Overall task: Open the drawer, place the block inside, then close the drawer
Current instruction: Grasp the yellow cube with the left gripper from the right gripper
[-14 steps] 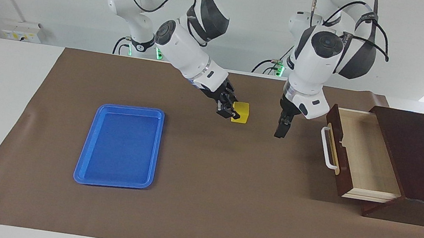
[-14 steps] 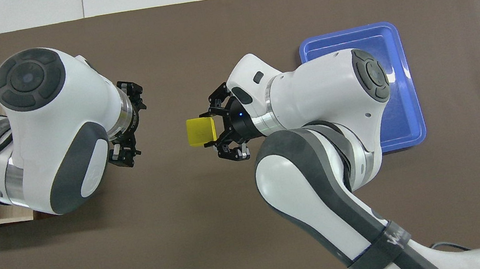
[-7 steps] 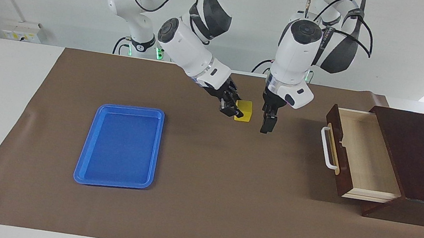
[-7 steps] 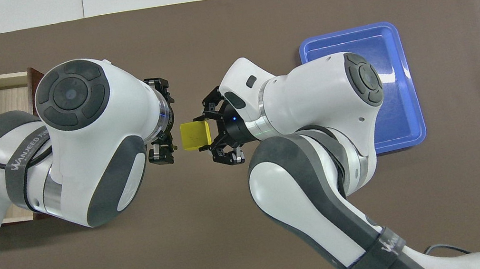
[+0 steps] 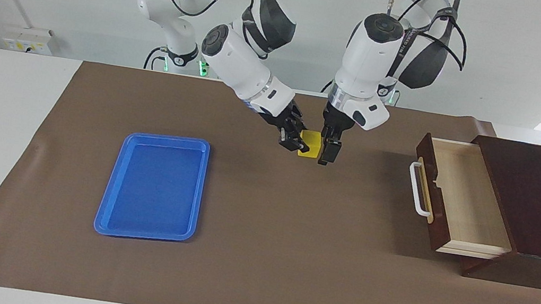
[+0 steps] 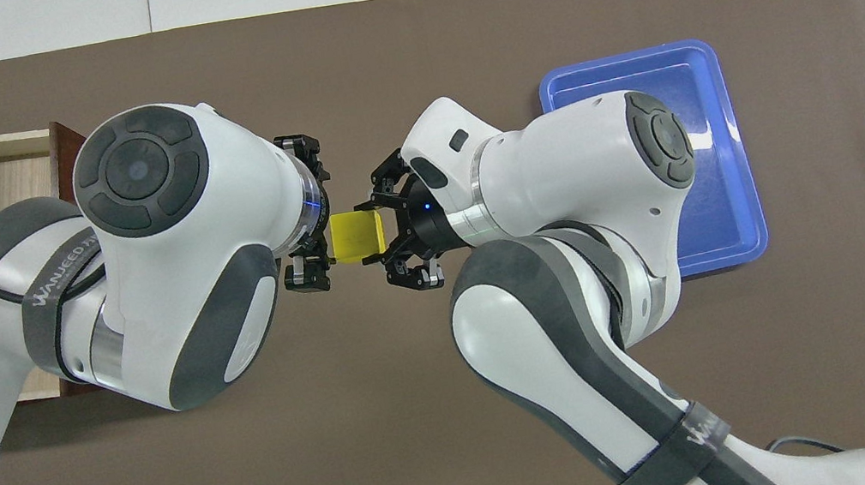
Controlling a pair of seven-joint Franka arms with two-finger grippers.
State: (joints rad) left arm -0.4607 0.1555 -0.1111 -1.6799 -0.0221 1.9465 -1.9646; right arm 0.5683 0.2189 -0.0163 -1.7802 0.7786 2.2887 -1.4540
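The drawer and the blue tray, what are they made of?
The drawer looks like wood: dark glossy brown outside, pale grainy boards inside, with a white bar handle, maybe plastic or painted metal. The blue tray looks like smooth, shiny moulded plastic.

Yellow block (image 5: pixel 312 139); blue tray (image 5: pixel 154 185); dark brown drawer (image 5: pixel 457 196), white handle (image 5: pixel 417 190).

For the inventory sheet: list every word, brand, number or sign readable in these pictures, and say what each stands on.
"WANJEED", partly readable: grey band on the left arm, overhead view; letters after it unclear.
"EED", a fragment: lower grey band of the left arm, overhead view.
"WAN", a fragment: grey band on the right arm, overhead view.
Small print on the arms' bands, facing view: too small to read.
Blue plastic tray, small yellow cube, dark wooden drawer: no text.
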